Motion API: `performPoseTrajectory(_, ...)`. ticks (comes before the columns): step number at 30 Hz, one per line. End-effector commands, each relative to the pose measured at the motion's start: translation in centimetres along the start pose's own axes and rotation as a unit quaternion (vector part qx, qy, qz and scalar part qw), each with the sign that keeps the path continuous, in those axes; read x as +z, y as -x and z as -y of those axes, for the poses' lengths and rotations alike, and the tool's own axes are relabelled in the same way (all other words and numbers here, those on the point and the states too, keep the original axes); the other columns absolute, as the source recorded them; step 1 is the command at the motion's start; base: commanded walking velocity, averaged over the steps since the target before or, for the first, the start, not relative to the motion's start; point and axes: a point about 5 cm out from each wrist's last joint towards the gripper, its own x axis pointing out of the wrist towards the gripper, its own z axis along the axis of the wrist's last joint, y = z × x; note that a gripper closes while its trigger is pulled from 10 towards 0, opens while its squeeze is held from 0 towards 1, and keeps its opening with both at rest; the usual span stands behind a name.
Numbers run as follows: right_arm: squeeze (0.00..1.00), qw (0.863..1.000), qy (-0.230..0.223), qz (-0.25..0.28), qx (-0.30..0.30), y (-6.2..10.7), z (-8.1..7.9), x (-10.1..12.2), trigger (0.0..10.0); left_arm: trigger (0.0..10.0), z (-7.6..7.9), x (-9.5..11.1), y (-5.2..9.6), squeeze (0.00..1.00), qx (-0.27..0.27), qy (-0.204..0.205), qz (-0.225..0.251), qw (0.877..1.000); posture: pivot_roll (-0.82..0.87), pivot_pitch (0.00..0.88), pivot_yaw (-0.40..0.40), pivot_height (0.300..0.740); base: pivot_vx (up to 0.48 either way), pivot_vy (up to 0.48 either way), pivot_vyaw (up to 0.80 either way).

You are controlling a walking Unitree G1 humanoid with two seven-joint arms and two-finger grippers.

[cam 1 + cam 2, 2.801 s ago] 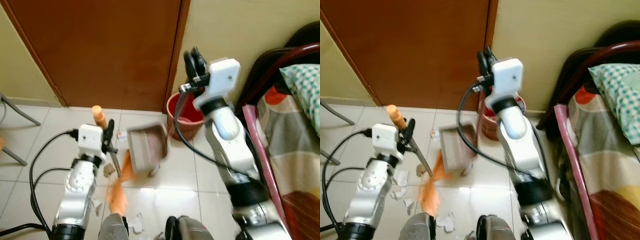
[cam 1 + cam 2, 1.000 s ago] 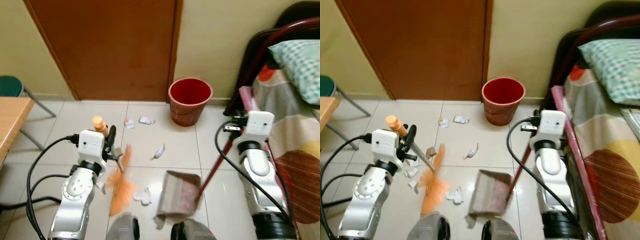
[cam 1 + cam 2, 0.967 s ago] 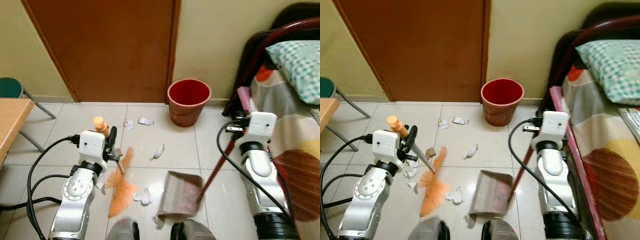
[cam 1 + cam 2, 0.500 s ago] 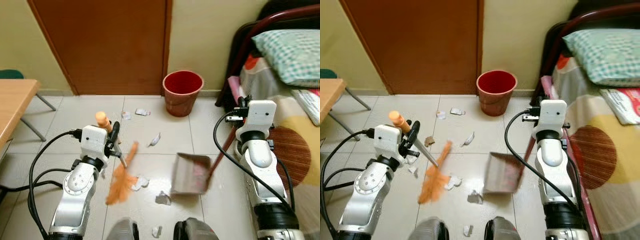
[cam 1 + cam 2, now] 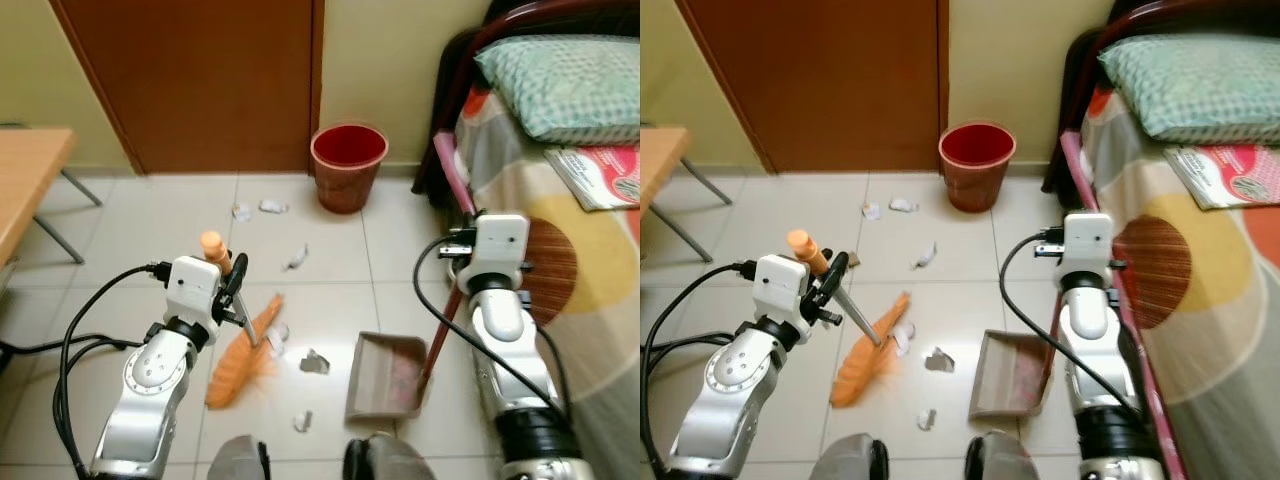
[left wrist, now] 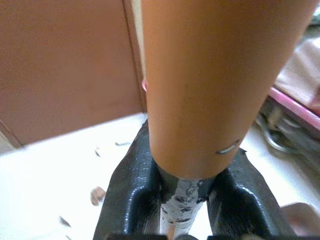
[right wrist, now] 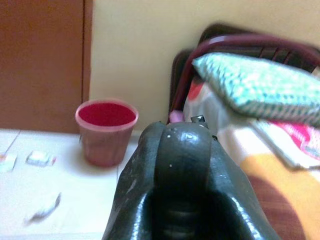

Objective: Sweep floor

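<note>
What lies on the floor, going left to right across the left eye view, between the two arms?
Orange broom head → crumpled paper scrap → dustpan → dustpan's red handle.

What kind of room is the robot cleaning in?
Most likely a bedroom. There is a bed with a green checked pillow, a brown wooden door, and a red bin on the tiled floor.
</note>
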Motion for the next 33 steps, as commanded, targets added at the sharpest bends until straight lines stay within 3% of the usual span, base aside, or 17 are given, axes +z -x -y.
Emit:
performPoseTrajectory(1,0.0,1.0,-0.005,0.001,-0.017,-0.6,0.1,0.5,10.0,10.0,1.6,0.3,0.1,0.0,-0.049,0.028,-0.002,0.998,0.05,0.163,-0.027,0.74,0.0,0.0,0.0)
performPoseTrajectory(5,0.0,1.0,0.0,-0.016,-0.017,-0.8,-0.4,0.1,10.0,10.0,3.8,0.2,0.4,0.0,-0.12,0.041,-0.019,0.992,0.05,0.17,-0.027,0.74,0.0,0.0,0.0)
performPoseTrajectory(13,0.0,0.999,-0.002,-0.034,-0.015,-0.3,-1.1,-0.4,10.0,10.0,4.9,0.2,1.0,0.0,-0.136,0.059,-0.029,0.989,0.05,0.183,-0.027,0.74,0.0,0.0,0.0)
performPoseTrajectory(18,0.0,0.999,-0.004,-0.041,-0.013,-0.2,-1.9,-0.6,10.0,10.0,5.4,0.9,-0.3,0.0,-0.092,0.081,-0.012,0.992,0.05,0.189,-0.028,0.74,0.0,0.0,0.0)
performPoseTrajectory(23,0.0,0.999,-0.008,-0.039,-0.002,-0.4,-3.1,-0.3,10.0,10.0,6.0,2.6,-2.6,0.0,-0.054,0.107,0.026,0.993,0.04,0.187,-0.03,0.74,0.0,0.0,0.0)
performPoseTrajectory(25,0.0,0.999,-0.01,-0.041,0.006,-0.5,-3.9,-0.3,10.0,10.0,6.0,3.7,-3.8,0.0,-0.029,0.135,0.043,0.99,0.03,0.188,-0.029,0.74,0.0,0.0,0.0)
performPoseTrajectory(30,0.0,0.999,-0.007,-0.043,0.019,-0.6,-5.0,-0.3,10.0,10.0,5.5,5.0,-5.0,0.0,0.015,0.162,0.066,0.985,0.03,0.186,-0.033,0.74,0.0,0.0,0.0)
performPoseTrajectory(32,0.0,0.999,-0.01,-0.041,0.025,-0.7,-5.4,-0.2,10.0,10.0,4.9,5.4,-5.3,0.0,0.035,0.174,0.074,0.981,0.03,0.186,-0.033,0.74,0.0,0.0,0.0)
performPoseTrajectory(33,0.0,0.999,-0.011,-0.04,0.027,-0.8,-5.6,-0.1,10.0,10.0,3.8,5.6,-5.4,0.0,0.058,0.177,0.081,0.979,0.03,0.186,-0.033,0.74,0.0,0.0,0.0)
